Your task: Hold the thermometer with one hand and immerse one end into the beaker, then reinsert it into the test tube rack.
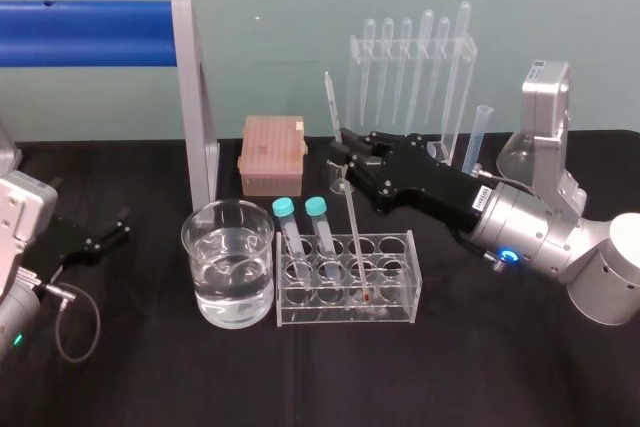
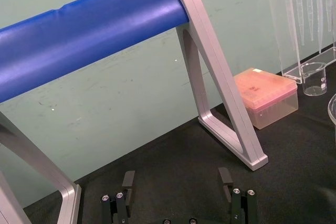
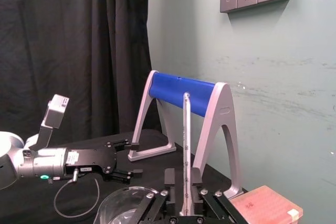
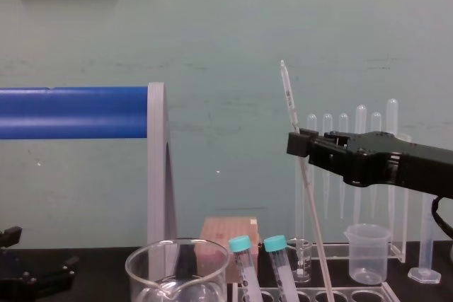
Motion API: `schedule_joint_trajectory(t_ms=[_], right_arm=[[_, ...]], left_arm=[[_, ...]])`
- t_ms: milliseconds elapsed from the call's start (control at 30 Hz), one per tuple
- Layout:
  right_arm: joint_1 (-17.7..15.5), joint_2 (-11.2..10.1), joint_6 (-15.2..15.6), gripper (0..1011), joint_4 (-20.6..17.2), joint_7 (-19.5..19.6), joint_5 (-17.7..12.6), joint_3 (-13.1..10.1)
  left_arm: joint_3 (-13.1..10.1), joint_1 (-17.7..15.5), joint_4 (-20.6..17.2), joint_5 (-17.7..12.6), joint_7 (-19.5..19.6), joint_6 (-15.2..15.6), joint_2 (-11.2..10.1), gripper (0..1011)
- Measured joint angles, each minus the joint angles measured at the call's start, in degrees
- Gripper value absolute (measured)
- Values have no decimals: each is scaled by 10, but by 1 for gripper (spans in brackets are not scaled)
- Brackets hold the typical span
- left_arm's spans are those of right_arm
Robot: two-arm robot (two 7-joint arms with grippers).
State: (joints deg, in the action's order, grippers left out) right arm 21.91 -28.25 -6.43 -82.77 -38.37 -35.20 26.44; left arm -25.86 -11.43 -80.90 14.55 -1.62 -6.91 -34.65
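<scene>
- Thermometer stood tilted, with its red low end down in a hole of the test tube rack and its top end poking up above the jaws
- Right gripper reached in from the right, and its jaws were pinching the thermometer on its upper part, with one finger on each side of the thin glass rod
- Most of the rod hung below the jaws, and only a short bit stuck out above them
- Test tube rack sat on the black table, right under the jaws
- Two teal-capped tubes stood in the rack, below the jaws and a little to their left, near the rod but not touching it
- Beaker had water in it and sat lower than the jaws and off to their left, just beside the left end of the rack
- Pink box lay close to the left of the jaws, and the clear pipette stand stood behind them
- Left gripper rested low over the table, well apart from the right jaws on their far left
- Its own jaws were spread wide, with nothing between them
</scene>
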Motion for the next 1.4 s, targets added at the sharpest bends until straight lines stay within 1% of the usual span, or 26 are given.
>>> schedule_joint_trajectory(t_ms=[33,100,167,267,333,400,433,500,533,600,633,667,733,767,800,833,867,933,967,1033,1067,1167,1200,1300,1400], right_arm=[[0,0,0,209,0,0,0,0],[0,0,0,248,0,0,0,0],[0,0,0,329,0,0,-1,0],[0,0,0,409,0,0,-1,0],[0,0,0,489,0,0,-1,-1],[0,0,0,530,-1,0,-1,-1],[-1,0,0,592,-1,0,-1,-1],[-1,0,0,632,-1,0,-2,-1],[-1,0,0,693,-1,0,-2,-1],[-1,0,0,732,-1,0,-2,-1],[-1,0,0,788,-1,0,-2,-1],[-1,0,0,788,-1,0,-2,-1],[-1,0,0,841,-1,0,-2,-1],[-1,0,0,892,-1,2,-2,-2],[-2,2,0,914,-3,11,-2,-7],[-2,2,0,929,-3,11,-2,-7],[-3,2,0,973,-4,16,-1,-10],[-7,4,-2,998,-8,50,7,-25],[-12,5,-2,1004,-10,85,19,-38],[-20,6,1,1004,-13,128,36,-52],[-32,6,11,1004,-17,181,57,-66],[-48,6,32,1004,-19,250,87,-81],[-60,6,50,1004,-19,289,103,-89],[-78,10,77,1004,-12,333,121,-97],[-90,16,94,1004,-2,353,130,-101]], left_arm=[[0,0,0,0,0,0,0,1008],[0,0,0,0,0,0,0,1008],[0,0,0,0,0,0,0,1008],[0,0,0,0,0,0,0,1008],[0,0,0,0,0,0,0,1008],[0,0,0,0,0,0,0,1008],[0,0,0,0,0,0,0,1008],[0,0,0,0,0,0,0,1008],[0,0,0,0,0,0,0,1008],[0,0,0,0,0,0,0,1008],[0,0,0,0,0,0,0,1008],[0,0,0,0,0,0,0,1008],[0,0,0,0,0,0,0,1008],[0,0,0,0,0,0,0,1008],[0,0,0,0,0,0,0,1008],[0,0,0,0,0,0,0,1008],[0,0,0,0,0,0,0,1008],[0,0,0,0,0,0,0,1008],[0,0,0,0,0,0,0,1008],[0,0,0,0,0,0,0,1008],[0,0,0,0,0,0,0,1008],[0,0,0,0,0,0,0,1008],[0,0,0,0,0,0,0,1008],[0,0,0,0,0,0,0,1008],[0,0,0,0,0,0,0,1008]])
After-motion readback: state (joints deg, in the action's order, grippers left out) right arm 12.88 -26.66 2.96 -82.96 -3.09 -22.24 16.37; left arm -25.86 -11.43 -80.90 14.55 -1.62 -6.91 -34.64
